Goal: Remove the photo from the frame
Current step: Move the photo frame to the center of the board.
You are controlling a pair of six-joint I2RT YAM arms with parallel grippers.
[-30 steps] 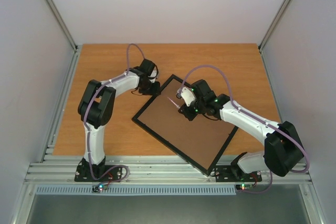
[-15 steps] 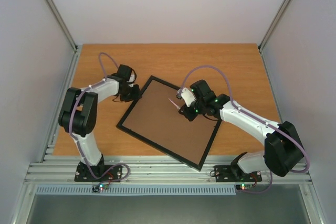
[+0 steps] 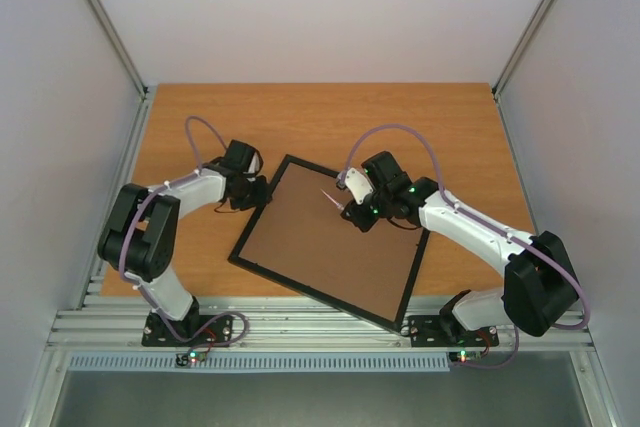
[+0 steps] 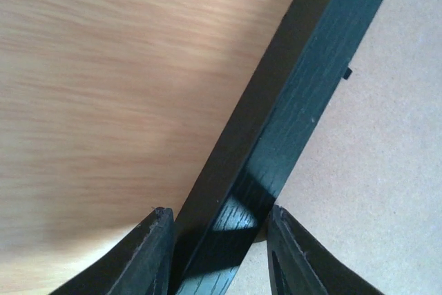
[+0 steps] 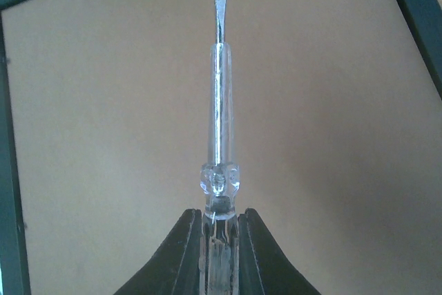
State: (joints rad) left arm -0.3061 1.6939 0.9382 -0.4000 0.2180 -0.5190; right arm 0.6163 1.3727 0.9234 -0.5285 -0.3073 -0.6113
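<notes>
The black frame lies face down on the wooden table, tilted, with its brown backing board facing up. The photo is hidden under the board. My left gripper is shut on the frame's left rail; in the left wrist view the fingers press on both sides of the black rail. My right gripper hovers over the board and is shut on a small clear-handled screwdriver. Its flat tip points away from the gripper, toward the upper left in the top view.
The wooden table is enclosed by white walls on the left, right and back, with a metal rail along the near edge. A small black retaining tab sits at the rail's inner edge on the board.
The left arm has swung left and nearer, dragging the frame's left rail with it. The frame has slid left and turned. The right gripper and screwdriver have barely moved.
</notes>
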